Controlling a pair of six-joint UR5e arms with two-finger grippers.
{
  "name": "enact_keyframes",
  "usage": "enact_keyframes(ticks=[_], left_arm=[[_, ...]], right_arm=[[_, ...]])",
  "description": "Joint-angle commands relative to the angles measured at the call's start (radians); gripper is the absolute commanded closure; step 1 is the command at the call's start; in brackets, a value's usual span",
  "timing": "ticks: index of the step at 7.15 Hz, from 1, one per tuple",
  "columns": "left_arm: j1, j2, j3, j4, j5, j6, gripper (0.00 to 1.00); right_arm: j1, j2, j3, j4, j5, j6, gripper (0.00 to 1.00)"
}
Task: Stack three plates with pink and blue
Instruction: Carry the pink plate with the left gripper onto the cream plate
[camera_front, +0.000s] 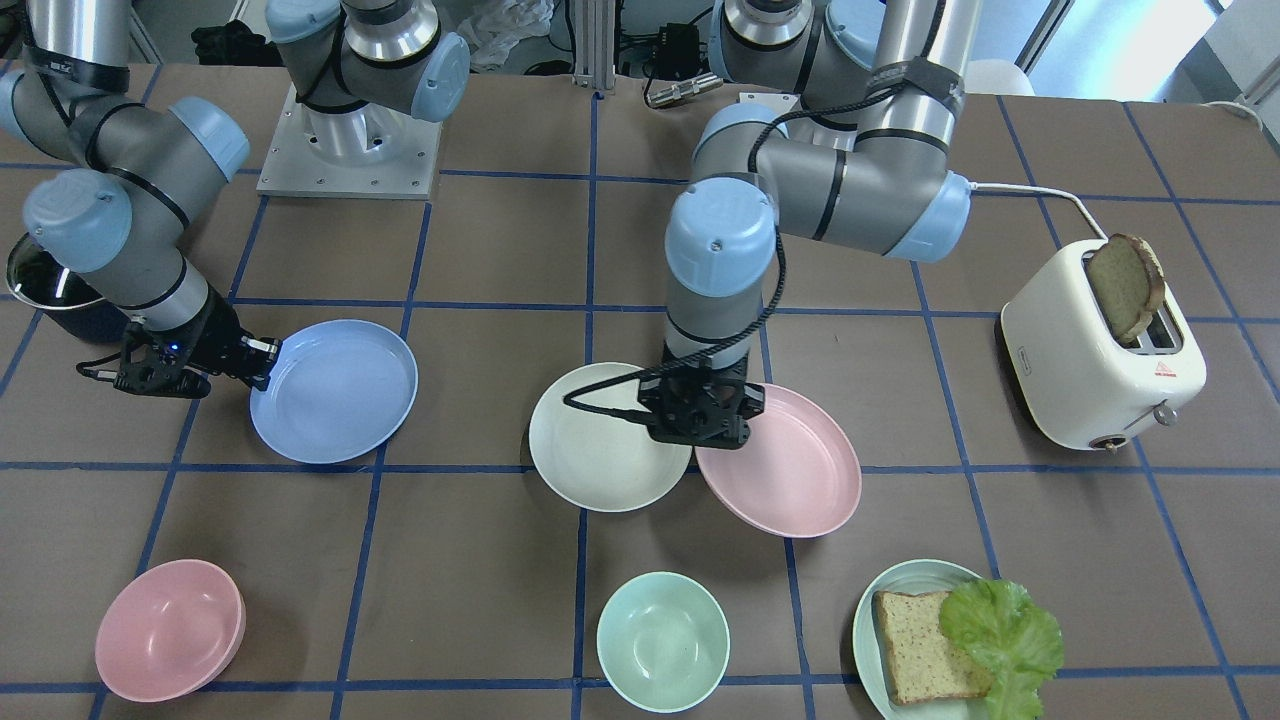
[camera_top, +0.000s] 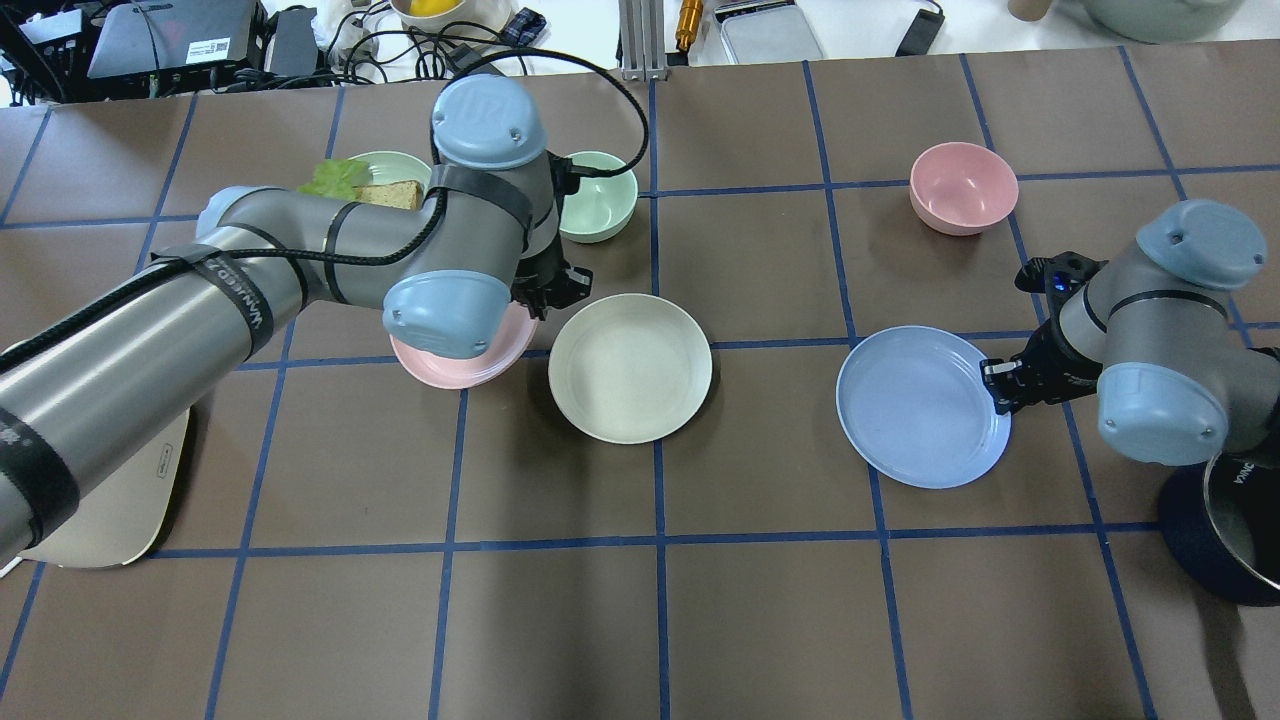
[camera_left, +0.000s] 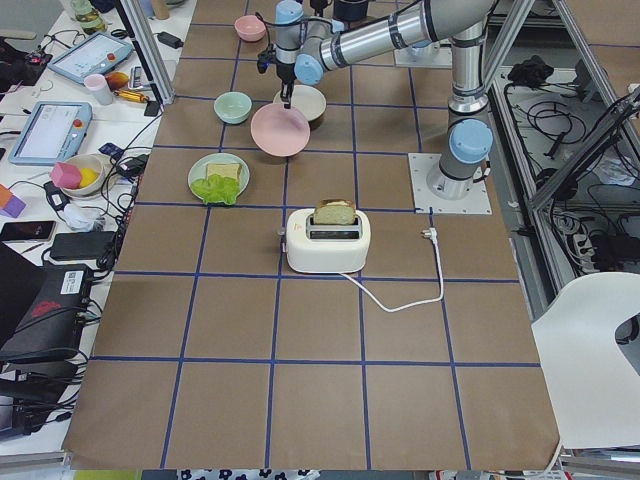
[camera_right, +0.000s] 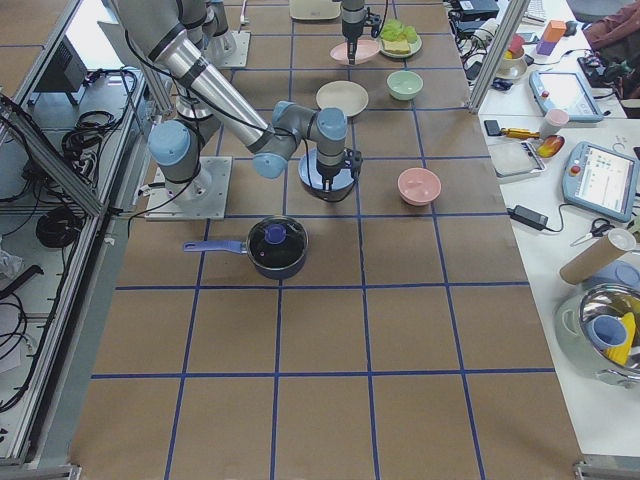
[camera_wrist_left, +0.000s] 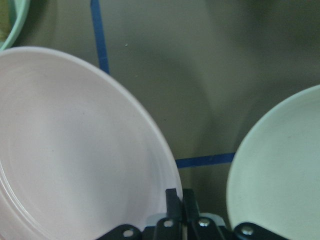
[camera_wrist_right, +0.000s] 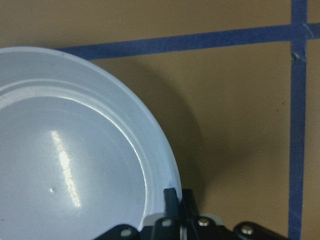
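brown taped table (camera_front: 480, 560): left tool (camera_wrist_left: 179, 198) pinches pink plate (camera_front: 790, 470) by the rim, right tool (camera_wrist_right: 179, 198) blue plate (camera_front: 335, 390) likewise; such thin grips may slip, or pink may clip cream plate (camera_front: 600, 440) alongside.

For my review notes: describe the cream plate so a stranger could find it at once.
Find the toaster; the left claw near it pinches a pink plate by the rim. The cream plate lies beside it, apart: the only whitish plate, and ungripped.
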Motion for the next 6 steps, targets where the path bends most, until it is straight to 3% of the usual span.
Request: enact_keyframes(ticks=[1, 6], left_arm=[[-0.131, -0.065, 0.098, -0.041, -0.023, -0.127, 1.00], [-0.225, -0.139, 0.153, -0.050, -0.049, -0.201, 1.00]], right_arm=[[0.007, -0.031, -0.038, 0.024, -0.002, 0.005, 1.00], [0.009, -0.025, -0.199, 0.211, -0.004, 0.010, 1.00]])
